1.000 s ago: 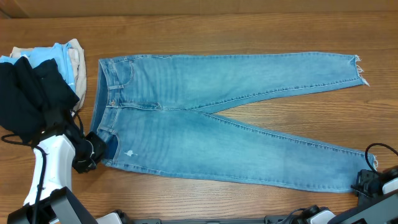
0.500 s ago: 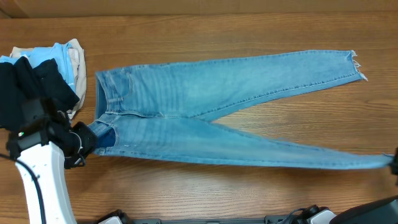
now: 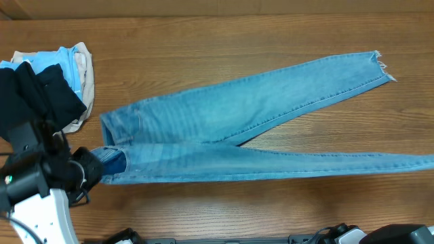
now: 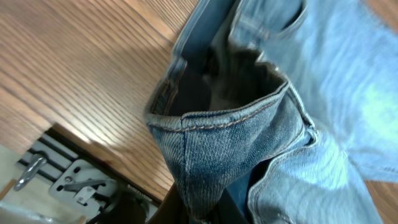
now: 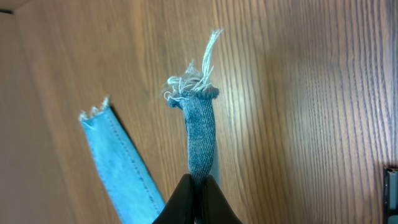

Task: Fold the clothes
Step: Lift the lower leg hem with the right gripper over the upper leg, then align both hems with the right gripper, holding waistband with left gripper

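Black garment (image 3: 37, 95) atop pale garments (image 3: 68, 57)

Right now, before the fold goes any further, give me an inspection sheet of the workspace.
Surface: wooden table, bare apart from the fabric.
Job's things: jeans stretched across the table; far leg lies flat with its frayed hem at the right; near leg is drawn into a narrow strip.
Clutter: black garment lies on light blue and beige garments at the left edge, apart from the jeans.
Hands: left hand pinches the waistband; right hand pinches the near leg's frayed hem.
Cables: thin black cable along the left arm.
Surroundings: metal bracket below the table edge.
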